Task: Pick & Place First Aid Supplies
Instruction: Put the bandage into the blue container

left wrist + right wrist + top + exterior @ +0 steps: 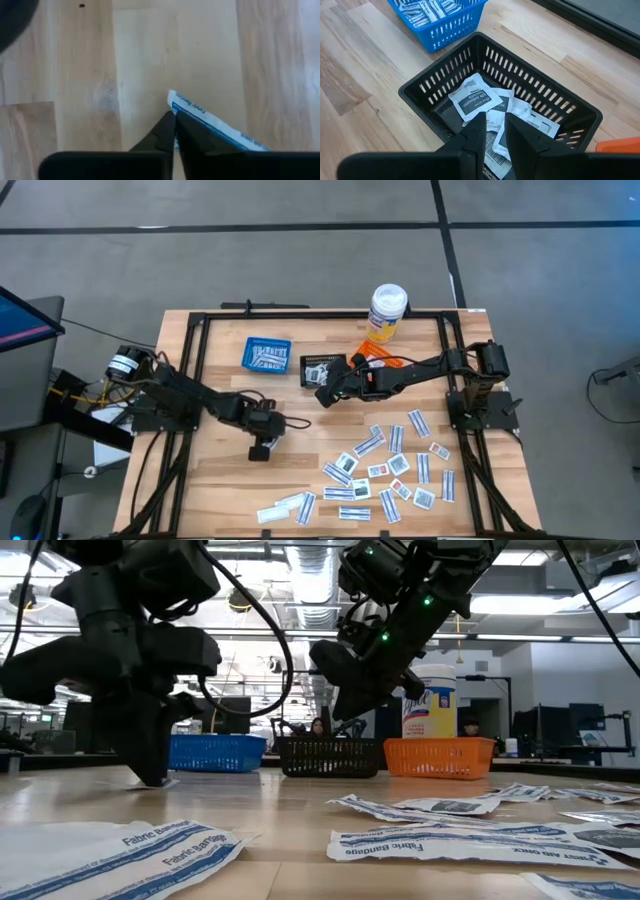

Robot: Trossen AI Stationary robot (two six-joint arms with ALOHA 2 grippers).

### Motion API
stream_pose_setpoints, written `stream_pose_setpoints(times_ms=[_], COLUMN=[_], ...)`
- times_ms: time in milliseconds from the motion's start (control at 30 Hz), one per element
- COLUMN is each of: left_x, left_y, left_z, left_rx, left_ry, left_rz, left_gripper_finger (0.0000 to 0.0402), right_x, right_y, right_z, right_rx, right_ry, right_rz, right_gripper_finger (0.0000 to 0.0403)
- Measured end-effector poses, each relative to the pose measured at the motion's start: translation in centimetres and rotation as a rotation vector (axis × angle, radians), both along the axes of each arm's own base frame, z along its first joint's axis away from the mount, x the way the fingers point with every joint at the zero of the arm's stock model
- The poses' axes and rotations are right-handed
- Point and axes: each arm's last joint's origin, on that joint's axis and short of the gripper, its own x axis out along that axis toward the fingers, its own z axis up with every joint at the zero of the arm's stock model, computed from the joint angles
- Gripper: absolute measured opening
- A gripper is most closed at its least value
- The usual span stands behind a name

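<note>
The left claw point(263, 448) is down at the wooden counter point(220, 480), near its middle and well apart from the main scatter of packets. In the left wrist view its fingers point(167, 131) are pressed together on the edge of a narrow fabric bandage packet point(215, 125) with blue print, which lies flat on the wood.

The right claw point(325, 394) hangs above the black basket point(318, 367), and the right wrist view looks down into it: several white square packets point(474, 98) lie inside. Its fingers point(476, 135) stand a little apart with nothing seen between them.

The blue basket point(266, 353) holds a pile of bandage strips; the orange basket point(438, 755) sits just beside the black one, in front of a white wipes canister point(387, 311).

The remaining first aid supplies point(385, 470) are strewn over the counter's near right part, strips and squares mixed.
</note>
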Motion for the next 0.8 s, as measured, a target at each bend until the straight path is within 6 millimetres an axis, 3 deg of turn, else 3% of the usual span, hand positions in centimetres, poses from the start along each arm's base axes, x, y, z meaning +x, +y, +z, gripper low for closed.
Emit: stream_pose_setpoints(times_ms=[267,467,600,800], left_x=[-0.1,-0.9,-1.9,-3.5], left_y=[0.7,2.3,4.5,9.8], left_z=[0.9,4.2,6.8,9.0], left_rx=[0.101,0.357,0.493,0.575], left_ry=[-0.085,-0.284,-0.400,-0.421], left_rz=[0.079,0.286,0.482,0.676], left_gripper_finger=[0.0009,0.0008,0.0010,0.0008], right_x=[0.0,0.0,0.0,0.1], right_y=[0.0,0.0,0.0,0.0], right_z=[0.0,0.0,0.0,0.1], right_rx=[0.000,0.000,0.000,0.000], right_ry=[0.000,0.000,-0.006,-0.010], right_rz=[0.001,0.000,0.000,0.000], right_gripper_finger=[0.0064,0.0064,0.0064,0.0064])
